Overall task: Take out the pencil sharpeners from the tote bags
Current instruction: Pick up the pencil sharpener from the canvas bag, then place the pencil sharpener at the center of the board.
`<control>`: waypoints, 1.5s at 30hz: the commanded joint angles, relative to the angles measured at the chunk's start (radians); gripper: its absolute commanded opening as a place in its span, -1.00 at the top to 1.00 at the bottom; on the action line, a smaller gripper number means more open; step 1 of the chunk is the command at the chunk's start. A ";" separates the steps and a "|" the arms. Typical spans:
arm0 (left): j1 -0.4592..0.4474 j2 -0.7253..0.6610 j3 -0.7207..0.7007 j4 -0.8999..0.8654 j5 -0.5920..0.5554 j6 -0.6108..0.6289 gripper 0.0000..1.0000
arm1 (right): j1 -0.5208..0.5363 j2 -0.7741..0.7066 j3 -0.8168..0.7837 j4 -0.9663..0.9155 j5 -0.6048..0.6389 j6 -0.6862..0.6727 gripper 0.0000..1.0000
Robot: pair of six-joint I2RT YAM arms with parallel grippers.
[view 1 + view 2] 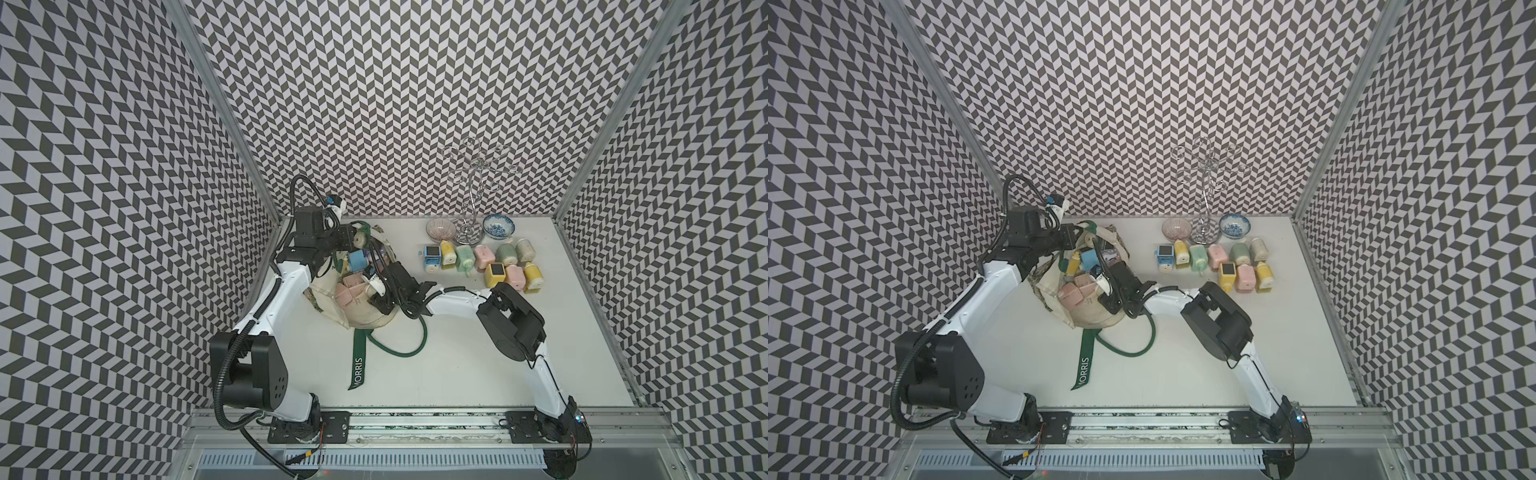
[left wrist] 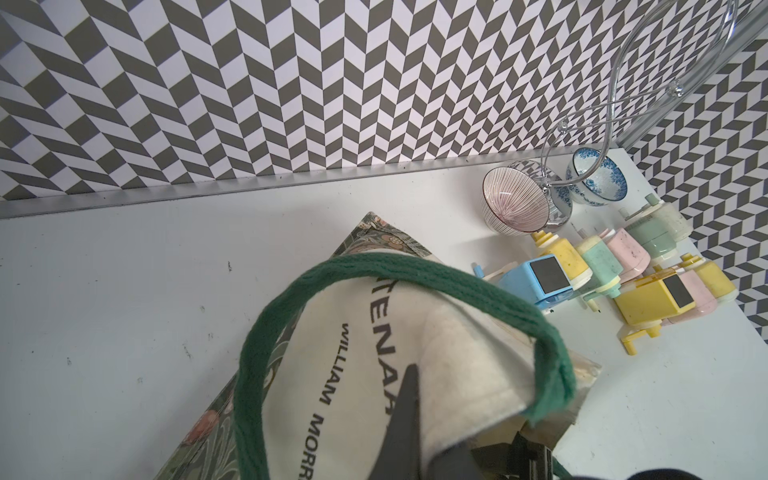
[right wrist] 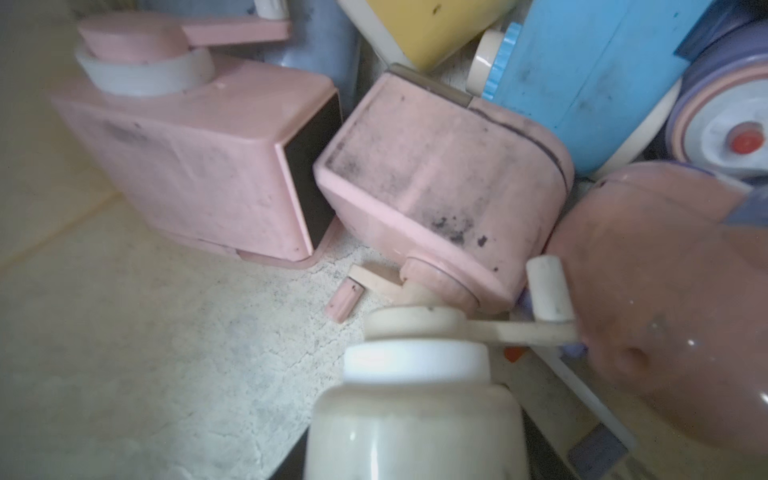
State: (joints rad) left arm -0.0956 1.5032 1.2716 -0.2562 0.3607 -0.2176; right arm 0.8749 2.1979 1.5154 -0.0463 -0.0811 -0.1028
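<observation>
Bulging tote bag [image 1: 365, 320], smudged pastel pencil sharpeners [image 3: 436, 178] inside

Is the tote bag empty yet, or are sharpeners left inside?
Not empty. The tote bag lies open, and both top views show a pink sharpener and a blue sharpener inside it.

- White worktop [image 1: 478, 365].
- Cream tote bag [image 1: 365, 318], lying left, green straps trailing forward.
- Nine pencil sharpeners [image 1: 482, 255], clustered rear right.
- Ribbed bowl [image 1: 441, 229], wire stand [image 1: 468, 237] and blue bowl [image 1: 498, 226] along the back edge.
</observation>
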 commanded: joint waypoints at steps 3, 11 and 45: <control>0.000 -0.047 0.015 0.014 0.003 0.006 1.00 | 0.006 -0.096 -0.040 -0.047 0.031 -0.041 0.44; -0.001 -0.044 0.015 0.012 0.001 0.008 1.00 | 0.004 -0.331 -0.263 0.168 -0.099 -0.176 0.59; -0.006 -0.031 0.006 0.023 0.003 0.003 1.00 | -0.356 -0.569 -0.702 0.273 0.299 0.269 0.59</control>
State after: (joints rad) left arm -0.0978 1.5032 1.2716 -0.2558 0.3565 -0.2150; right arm 0.5369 1.5887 0.7818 0.1806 0.1673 0.1101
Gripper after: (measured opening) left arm 0.048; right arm 0.487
